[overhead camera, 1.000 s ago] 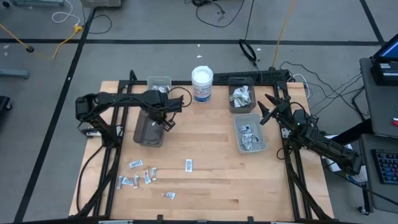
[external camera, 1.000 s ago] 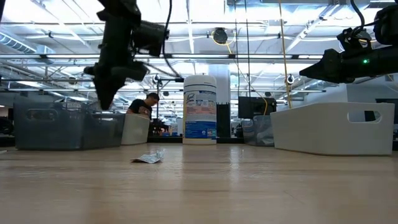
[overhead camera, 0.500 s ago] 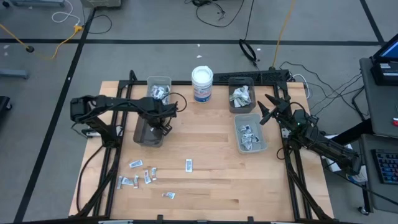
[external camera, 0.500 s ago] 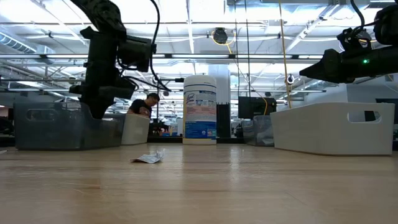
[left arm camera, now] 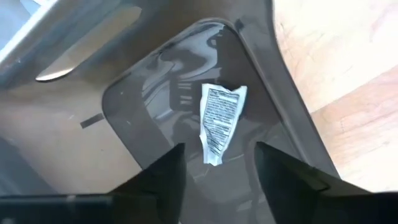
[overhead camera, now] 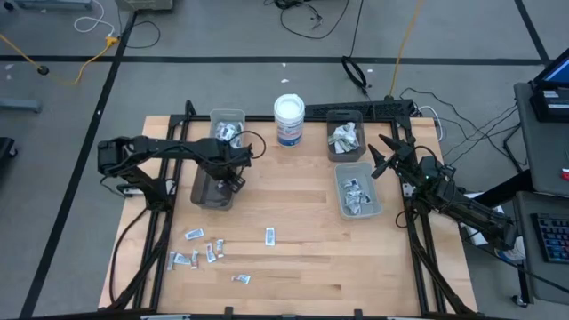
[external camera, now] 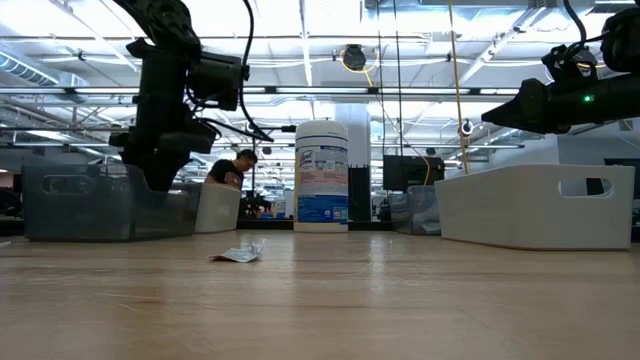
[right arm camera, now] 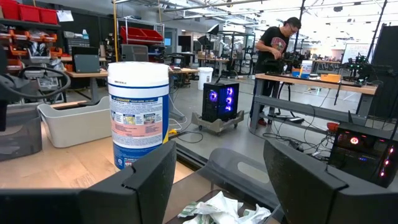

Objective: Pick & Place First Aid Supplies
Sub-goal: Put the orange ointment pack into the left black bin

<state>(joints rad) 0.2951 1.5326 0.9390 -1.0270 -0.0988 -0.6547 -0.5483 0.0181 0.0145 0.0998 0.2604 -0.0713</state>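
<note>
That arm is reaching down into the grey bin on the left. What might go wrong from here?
1. The left gripper sits low inside the grey bin, fingers open above a printed packet; pulling out, it might clip the bin wall and shift it.
2. Loose packets on the table lie close together, so a later grab might catch two.

White printed packet lying flat in bin
</note>
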